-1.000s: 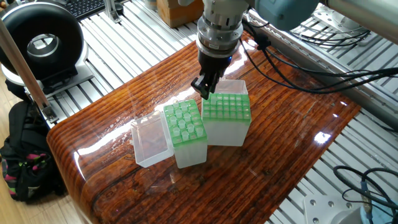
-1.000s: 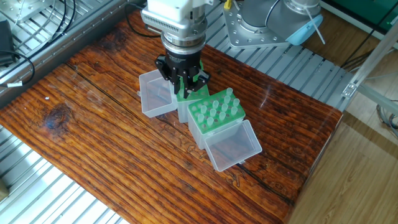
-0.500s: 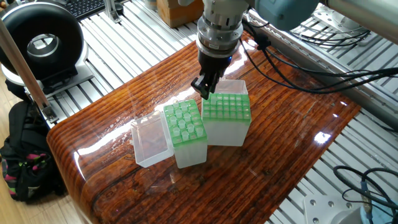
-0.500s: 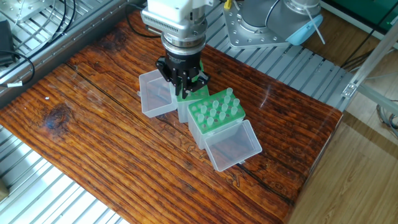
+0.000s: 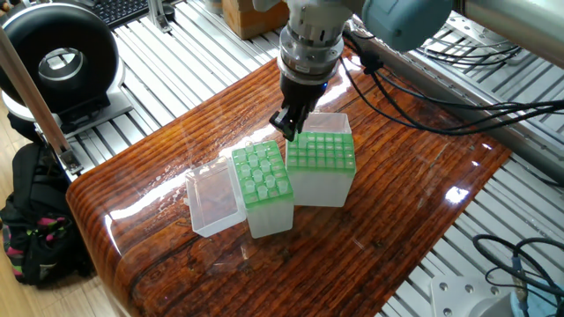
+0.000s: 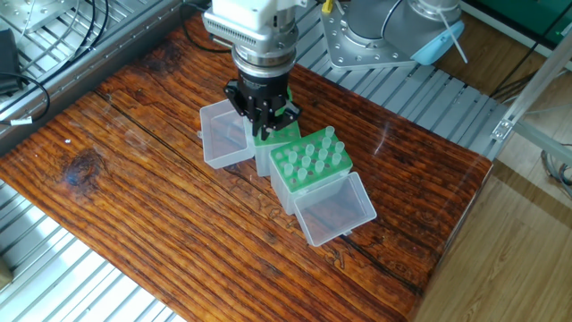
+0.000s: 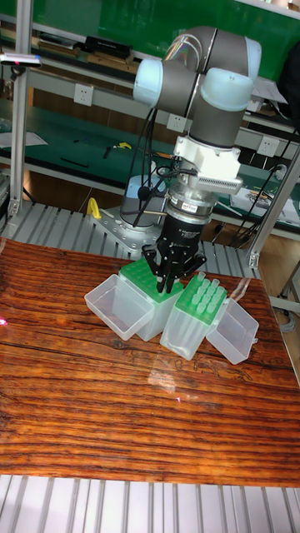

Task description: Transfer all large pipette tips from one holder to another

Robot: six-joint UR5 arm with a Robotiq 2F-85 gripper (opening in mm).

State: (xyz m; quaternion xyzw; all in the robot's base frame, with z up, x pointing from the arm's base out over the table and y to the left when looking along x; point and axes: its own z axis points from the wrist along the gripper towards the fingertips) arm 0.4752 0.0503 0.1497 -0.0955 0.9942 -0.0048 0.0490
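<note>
Several large pipette tips (image 6: 308, 154) stand upright in a green-topped rack (image 5: 262, 182), also seen in the tall view (image 7: 202, 293). Beside it is a second green grid rack (image 5: 322, 153) whose wells look empty. My gripper (image 5: 287, 126) points straight down at that second rack's corner nearest the filled rack. Its fingertips are low, at the level of the green grid (image 6: 284, 132). The fingers are drawn close together (image 7: 171, 281). No tip shows between them, and the gap itself is hidden by the finger links.
Each rack has a clear lid folded open onto the wooden table: one lid (image 6: 223, 134) left of the gripper, the other lid (image 6: 335, 211) in front of the filled rack. Slotted aluminium rails (image 6: 420, 94) surround the tabletop. A black round device (image 5: 57, 63) stands beyond the table's corner.
</note>
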